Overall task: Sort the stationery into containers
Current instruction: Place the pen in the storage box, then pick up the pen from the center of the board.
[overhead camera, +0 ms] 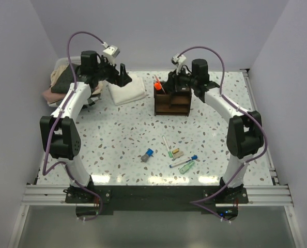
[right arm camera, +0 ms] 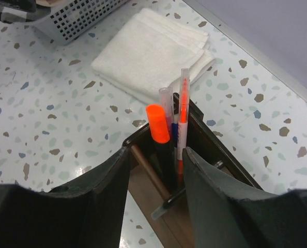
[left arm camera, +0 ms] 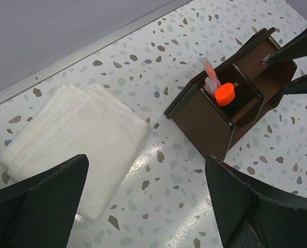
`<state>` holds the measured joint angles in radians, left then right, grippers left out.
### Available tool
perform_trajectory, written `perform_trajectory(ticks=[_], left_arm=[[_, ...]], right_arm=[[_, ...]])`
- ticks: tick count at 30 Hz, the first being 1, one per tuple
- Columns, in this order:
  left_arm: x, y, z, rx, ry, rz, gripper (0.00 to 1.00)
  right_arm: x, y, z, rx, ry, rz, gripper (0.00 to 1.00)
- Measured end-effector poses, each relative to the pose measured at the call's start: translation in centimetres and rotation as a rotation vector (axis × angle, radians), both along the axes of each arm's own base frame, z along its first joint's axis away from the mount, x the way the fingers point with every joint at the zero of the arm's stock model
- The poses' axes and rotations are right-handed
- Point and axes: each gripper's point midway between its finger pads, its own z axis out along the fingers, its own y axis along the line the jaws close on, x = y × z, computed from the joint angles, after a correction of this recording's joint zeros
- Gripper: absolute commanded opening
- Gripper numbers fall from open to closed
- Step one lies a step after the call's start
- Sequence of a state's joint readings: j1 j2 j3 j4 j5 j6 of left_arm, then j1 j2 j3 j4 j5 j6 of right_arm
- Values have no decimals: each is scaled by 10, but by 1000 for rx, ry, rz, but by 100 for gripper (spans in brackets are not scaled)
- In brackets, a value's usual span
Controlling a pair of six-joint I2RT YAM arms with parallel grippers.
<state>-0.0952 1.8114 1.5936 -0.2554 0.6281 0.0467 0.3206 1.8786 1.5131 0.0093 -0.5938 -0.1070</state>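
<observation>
1. The dark wooden organiser (overhead camera: pixel 172 101) stands at the far middle of the bench (overhead camera: pixel 117 139).
2. In its tall left back compartment stand an orange highlighter (right arm camera: pixel 157 129), a red pen (right arm camera: pixel 183 116) and a blue pen (right arm camera: pixel 166 103), all roughly upright.
3. The right end effector (right arm camera: pixel 156 152) hangs just over the organiser, its jaws narrowly parted. The highlighter's barrel shows in the gap, with bare wood between it and the left finger, so nothing is clamped.
4. The left end effector (left arm camera: pixel 146 160) hovers wide apart and empty above a folded white cloth (left arm camera: pixel 76 132), left of the organiser.
5. On the near bench, well apart from the organiser, lie a white pen (overhead camera: pixel 166 144), a blue-capped marker (overhead camera: pixel 184 162), green and tan bits (overhead camera: pixel 174 153) and a blue-grey bit (overhead camera: pixel 147 155).
</observation>
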Motion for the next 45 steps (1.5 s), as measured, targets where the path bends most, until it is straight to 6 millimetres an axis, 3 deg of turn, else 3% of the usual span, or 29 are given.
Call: perform_trajectory(ticks=[3, 6, 10, 14, 16, 19, 22, 31, 45], left_arm=[[0, 0, 0, 10, -9, -3, 100], [-10, 3, -3, 29, -12, 15, 100], [-23, 12, -3, 54, -17, 69, 100], [-35, 21, 0, 74, -36, 115, 100], [-40, 24, 1, 78, -45, 127, 100], [-48, 27, 0, 83, -49, 138, 100], [-56, 29, -1, 86, -48, 145, 100], [-77, 33, -4, 92, -53, 157, 100], [-86, 40, -15, 93, -38, 173, 100]], right_arm=[[-17, -8, 9, -54, -17, 29, 49], [-46, -16, 4, -109, 24, 54, 46], [-92, -20, -34, -188, 206, 19, 44], [-145, -13, -93, -317, 412, -37, 43], [-170, 2, -105, -361, 453, -15, 41], [-191, 16, -117, -397, 497, -27, 41], [-193, 17, -129, -412, 541, -94, 41], [-189, -3, -174, -485, 658, -245, 41], [-201, -3, -196, -551, 679, -235, 38]])
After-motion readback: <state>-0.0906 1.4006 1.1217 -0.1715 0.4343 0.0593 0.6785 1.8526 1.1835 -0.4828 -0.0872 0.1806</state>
